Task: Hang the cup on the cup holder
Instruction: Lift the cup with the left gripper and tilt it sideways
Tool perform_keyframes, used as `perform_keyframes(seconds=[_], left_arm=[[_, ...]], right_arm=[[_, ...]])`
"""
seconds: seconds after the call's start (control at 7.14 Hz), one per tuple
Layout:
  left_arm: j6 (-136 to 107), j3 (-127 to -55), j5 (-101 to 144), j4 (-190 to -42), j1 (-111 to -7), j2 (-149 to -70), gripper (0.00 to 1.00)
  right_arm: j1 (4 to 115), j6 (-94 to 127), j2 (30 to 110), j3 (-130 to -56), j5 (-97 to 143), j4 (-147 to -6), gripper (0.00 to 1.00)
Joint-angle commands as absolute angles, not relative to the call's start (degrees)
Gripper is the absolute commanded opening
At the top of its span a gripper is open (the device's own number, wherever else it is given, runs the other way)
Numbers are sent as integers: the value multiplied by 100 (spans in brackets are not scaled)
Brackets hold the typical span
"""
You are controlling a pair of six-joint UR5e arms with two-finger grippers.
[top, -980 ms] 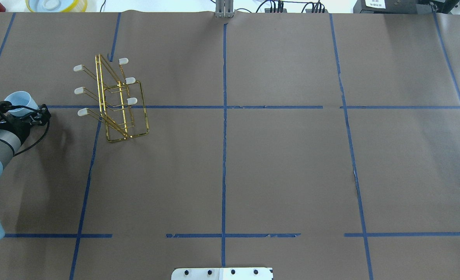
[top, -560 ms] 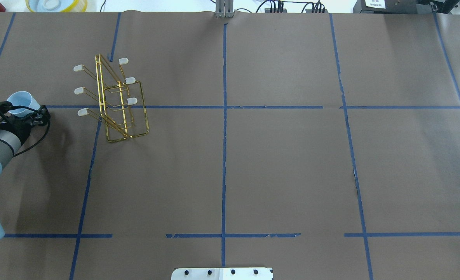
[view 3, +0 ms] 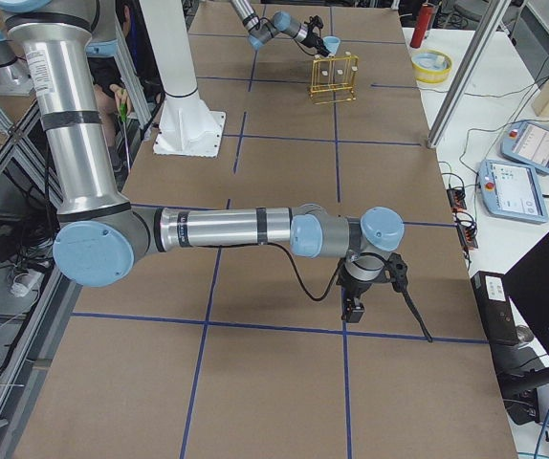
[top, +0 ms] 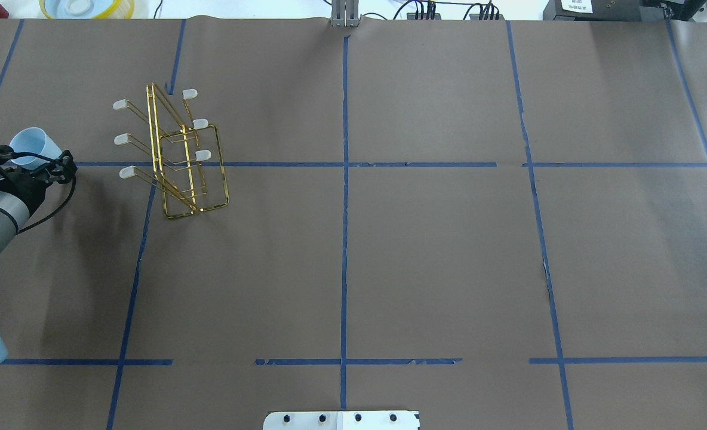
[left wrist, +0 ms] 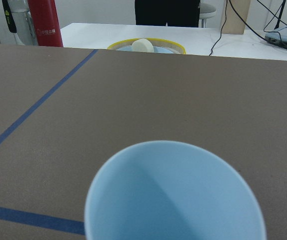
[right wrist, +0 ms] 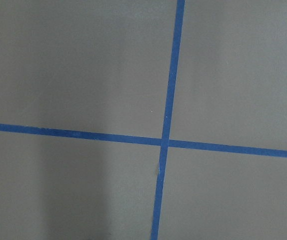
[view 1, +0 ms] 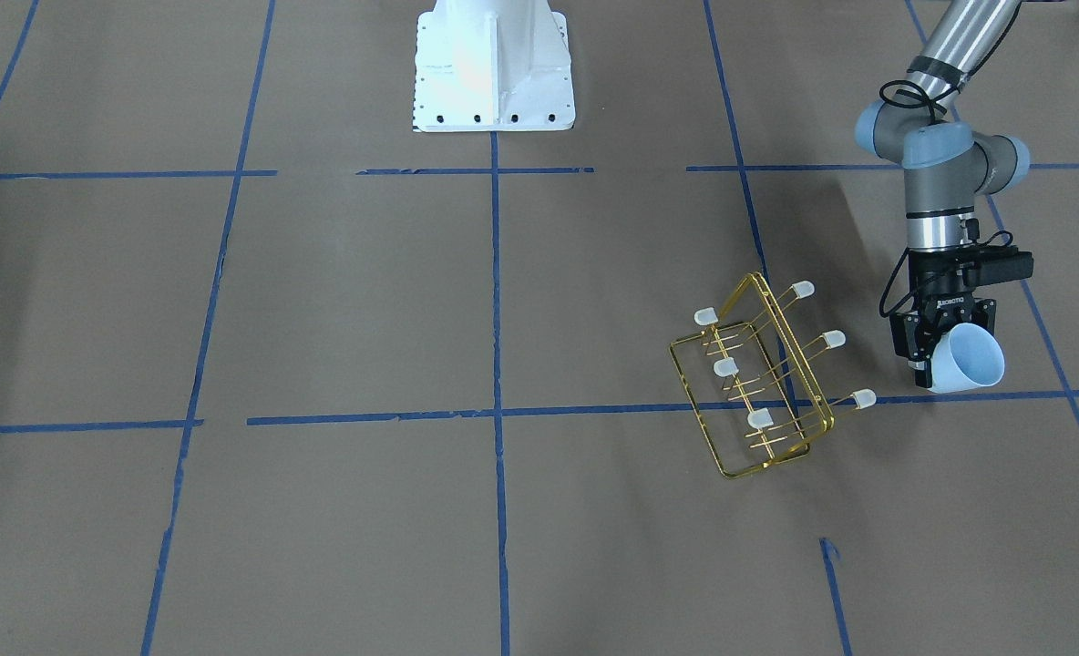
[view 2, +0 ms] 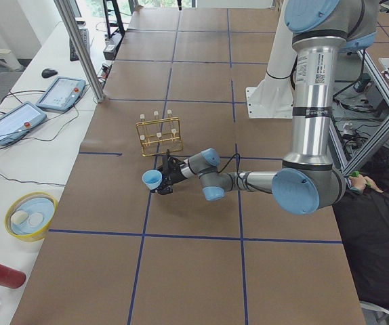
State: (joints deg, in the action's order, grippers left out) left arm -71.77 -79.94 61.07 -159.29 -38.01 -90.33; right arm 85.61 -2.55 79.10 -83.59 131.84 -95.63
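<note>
My left gripper (view 1: 936, 360) is shut on the cup (view 1: 968, 360), a pale blue tumbler, and holds it tilted above the table with its mouth turned away from the wrist. In the overhead view the cup (top: 31, 145) is at the far left, left of the cup holder (top: 153, 128), with a gap between them. The cup holder (view 1: 796, 351) is a gold wire rack with white-capped prongs and stands bare on the brown table. The cup's open mouth (left wrist: 173, 195) fills the bottom of the left wrist view. My right gripper (view 3: 354, 308) shows only in the exterior right view, low over the table; I cannot tell whether it is open.
A yellow-rimmed bowl (top: 85, 7) and a red cylinder (left wrist: 42, 22) stand past the table's far edge. The white robot base (view 1: 492, 64) is at the near edge. Blue tape lines cross the brown cover. Two teach pendants (view 2: 62, 91) lie on the side bench.
My left gripper has moved a little farther out over the table with the cup. The rack has not moved.
</note>
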Motion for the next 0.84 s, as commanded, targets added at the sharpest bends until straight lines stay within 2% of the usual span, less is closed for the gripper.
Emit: perform_keyframes(seconds=[0.0,0.56,0.7], left_arm=[[-7154,-8593,6108,-15891,-3867,-8791,31],[-6390,-9781,6187,-15899,-3885,-8315,23],[-6207,-9808,6257,-15891,-3885,-8314,12]], right_arm=[[8561,-255,7910,-8358,13184,-9562,100],[8561,-255,7910,-8358,13184,-9562,100],[8561,-255,7910,-8358,13184,-9562,100]])
